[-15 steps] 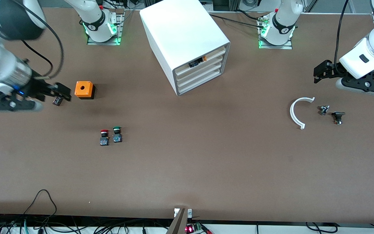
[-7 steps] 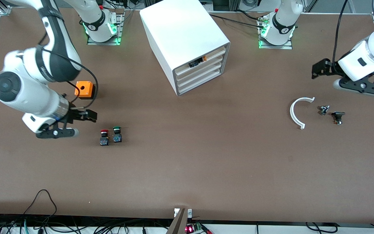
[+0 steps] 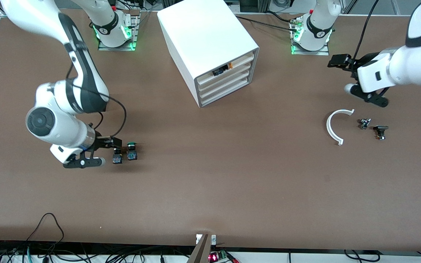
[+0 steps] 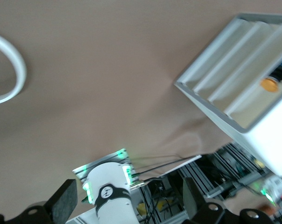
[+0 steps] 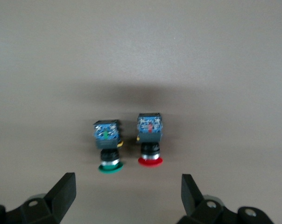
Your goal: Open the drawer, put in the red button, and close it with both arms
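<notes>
The red button lies on the table beside its green-capped twin. Both show in the right wrist view, red and green. My right gripper is open and empty, well above the red button, hiding its cap in the front view. In the right wrist view both buttons lie just ahead of the fingertips, not between them. The white cabinet stands at the back middle, its second-highest drawer shut. My left gripper is open and empty, in the air near its own base.
The top drawer holds an orange piece and a dark part. A white curved piece and two small dark parts lie toward the left arm's end. Cables run along the table's front edge.
My right gripper has swung from beside the orange box down to well above the red button. My left gripper has moved away from the white curved piece toward its base and turned.
</notes>
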